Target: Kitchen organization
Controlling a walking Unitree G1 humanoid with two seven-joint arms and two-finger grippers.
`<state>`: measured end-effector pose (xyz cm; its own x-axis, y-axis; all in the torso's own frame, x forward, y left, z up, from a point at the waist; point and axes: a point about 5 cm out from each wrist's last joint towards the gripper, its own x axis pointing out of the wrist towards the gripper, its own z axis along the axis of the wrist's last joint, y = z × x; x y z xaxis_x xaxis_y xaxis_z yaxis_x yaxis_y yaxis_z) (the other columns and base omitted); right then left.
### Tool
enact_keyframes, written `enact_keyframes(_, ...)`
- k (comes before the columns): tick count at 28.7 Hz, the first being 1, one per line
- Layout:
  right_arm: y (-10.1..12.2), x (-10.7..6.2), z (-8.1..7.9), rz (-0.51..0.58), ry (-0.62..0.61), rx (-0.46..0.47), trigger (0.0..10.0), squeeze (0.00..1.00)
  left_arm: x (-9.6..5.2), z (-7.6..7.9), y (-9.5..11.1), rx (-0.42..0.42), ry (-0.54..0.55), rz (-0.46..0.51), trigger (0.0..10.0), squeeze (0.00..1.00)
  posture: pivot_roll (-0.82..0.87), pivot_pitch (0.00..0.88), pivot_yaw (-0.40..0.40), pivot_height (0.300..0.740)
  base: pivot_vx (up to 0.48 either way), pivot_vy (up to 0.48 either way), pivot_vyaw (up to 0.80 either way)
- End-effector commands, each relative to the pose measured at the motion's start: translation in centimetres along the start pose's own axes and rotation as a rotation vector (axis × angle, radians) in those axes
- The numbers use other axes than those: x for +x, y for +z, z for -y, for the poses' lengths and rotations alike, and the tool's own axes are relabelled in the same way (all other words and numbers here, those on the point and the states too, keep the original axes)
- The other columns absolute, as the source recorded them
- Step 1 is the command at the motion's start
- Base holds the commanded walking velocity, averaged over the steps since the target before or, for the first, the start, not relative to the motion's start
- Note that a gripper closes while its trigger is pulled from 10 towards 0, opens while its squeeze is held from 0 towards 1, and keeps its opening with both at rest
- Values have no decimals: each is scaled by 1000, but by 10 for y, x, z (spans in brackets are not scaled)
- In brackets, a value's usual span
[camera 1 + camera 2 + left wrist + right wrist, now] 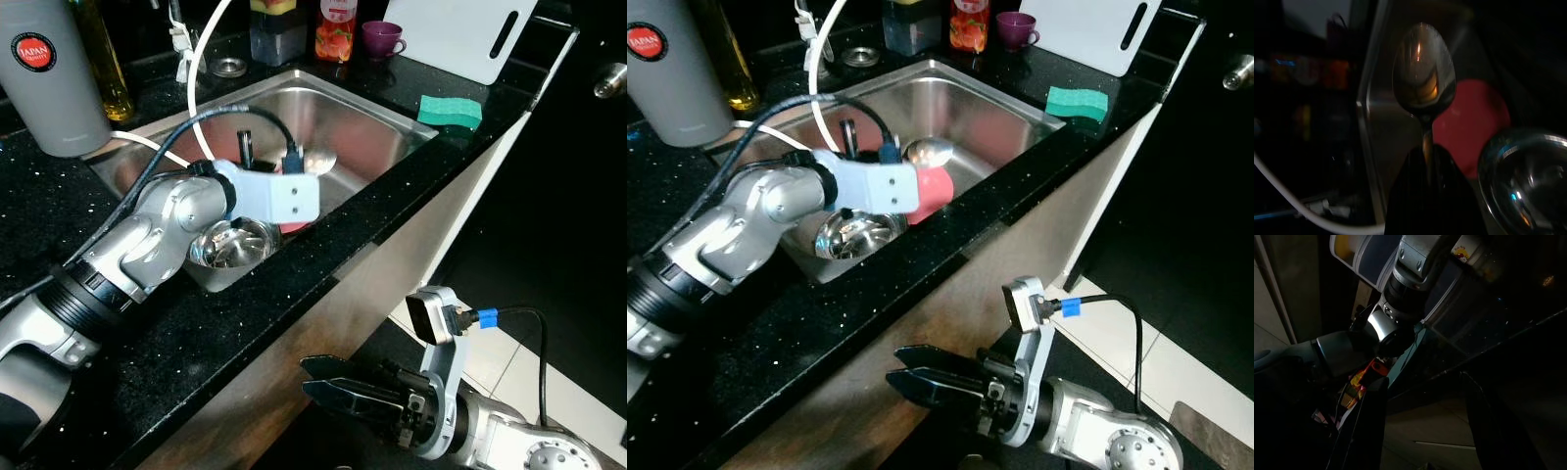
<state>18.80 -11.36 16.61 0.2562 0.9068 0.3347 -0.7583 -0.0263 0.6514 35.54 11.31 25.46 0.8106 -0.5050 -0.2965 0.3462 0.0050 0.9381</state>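
Note:
My left arm reaches down into the steel sink. My left gripper is shut on the handle of a metal spoon, whose bowl points away from the fingers. From the head, the spoon's bowl shows just past the white wrist mount. Beside it in the sink lie a red cup or bowl and a shiny steel bowl. My right gripper hangs open and empty below the counter's edge, in front of the cabinet.
The black counter rings the sink. On it stand a grey canister, an oil bottle, a green sponge, a white cutting board, a purple cup and a red-labelled bottle. A white hose arcs over the sink.

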Motion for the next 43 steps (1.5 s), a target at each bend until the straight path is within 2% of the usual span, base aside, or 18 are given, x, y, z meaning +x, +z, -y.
enact_keyframes(1, -2, 2, -4, -7, 11, 3, 10000, 0, 1, 2, -2, 39, -36, -6, 10000, 0, 38, 85, 13, 740, 0, 0, 0)
enact_keyframes(4, -2, 2, -4, -10, 9, 4, 10000, 0, 4, 4, -5, 31, -63, 1, 10000, 0, 33, 92, 15, 740, 0, 0, 0)
enact_keyframes(7, -2, 3, -5, -12, 8, 3, 10000, 0, 7, 6, -11, -10, -93, 9, 10000, 0, 38, 96, 17, 740, 0, 0, 0)
enact_keyframes(11, -2, 4, -4, -13, 9, 3, 10000, 0, 12, 14, -17, -176, -142, -1, 10000, 0, 45, 92, 18, 740, 0, 0, 0)
enact_keyframes(13, -2, 5, -4, -14, 9, 2, 10000, 0, 15, 21, -22, -227, -166, -15, 10000, 0, 46, 92, 20, 740, 0, 0, 0)
enact_keyframes(18, -2, 5, -3, -13, 8, -1, 10000, 0, 20, 22, -25, -279, -168, -1, 10000, 0, 46, 92, 22, 740, 0, 0, 0)
enact_keyframes(19, -1, 5, -3, -13, 6, -3, 10000, 0, 21, 23, -25, -281, -178, 3, 10000, 529, 46, 92, 23, 740, 0, 0, 0)
enact_keyframes(20, -1, 5, -3, -13, 6, -5, 10000, 0, 22, 24, -25, -289, -184, 7, 10000, 1000, 46, 92, 23, 740, 0, 0, 0)
enact_keyframes(28, -1, 6, -2, -14, 2, -11, 10000, 0, 23, 24, -26, -297, -191, 2, 10000, 1000, 42, 90, 26, 740, 0, 0, 0)
enact_keyframes(33, -1, 6, -2, -16, 0, -13, 10000, 0, 18, 13, -29, -312, -125, 0, 10000, 1000, 43, 86, 22, 740, 0, 0, 0)
enact_keyframes(34, -1, 6, -2, -13, -2, -13, 10000, 0, 13, 6, -30, -334, -83, 4, 10000, 0, 44, 85, 22, 740, 0, 0, 0)
enact_keyframes(36, -1, 6, -1, -5, -13, -17, 10000, 0, 2, -9, -32, -378, 14, 9, 10000, 0, 45, 85, 22, 740, 0, 0, 0)
enact_keyframes(37, -1, 6, -1, -5, -13, -17, 10000, 0, 2, -9, -32, -378, 14, 9, 10000, 0, 45, 85, 22, 740, 0, 0, 0)
enact_keyframes(39, 0, 6, 0, 8, -30, -22, 10000, 0, -14, -29, -32, -457, 155, 15, 10000, 0, 52, 78, 18, 740, 0, 0, 0)
enact_keyframes(41, -1, 5, -3, -3, 8, -31, 10000, 0, -38, -49, -33, -597, 390, -1, 10000, 0, 59, 75, 16, 740, 0, 0, 709)
enact_keyframes(43, -2, 6, -5, -12, 32, -29, 10000, 0, -53, -55, -36, -718, 538, -18, 10000, 0, 59, 75, 16, 740, 0, 0, 756)
